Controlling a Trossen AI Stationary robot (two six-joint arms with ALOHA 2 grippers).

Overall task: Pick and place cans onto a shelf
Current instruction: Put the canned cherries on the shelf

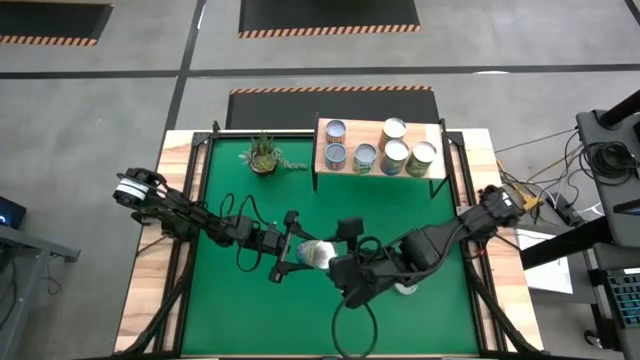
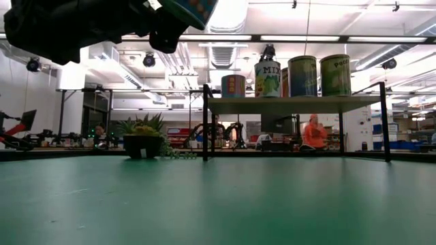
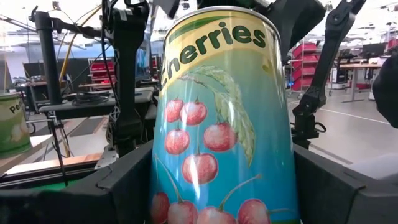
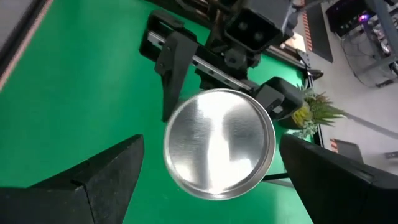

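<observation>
The left gripper [image 1: 300, 254] is clamped on the sides of a blue-labelled metal cherries can [image 3: 221, 124], lifted clear of the green table [image 1: 420, 210]. It likely handles as rigid and fairly weighty, its glossy label slippery; mid-wall looks the safest hold. Just right of it, the right gripper [image 4: 205, 180] hovers with fingers spread wide, empty, facing the can's shiny round end. Beyond both claws, the light-wood shelf on thin black legs [image 1: 322, 164] carries six cans [image 1: 365, 157], right of a small potted plant [image 1: 264, 155].
</observation>
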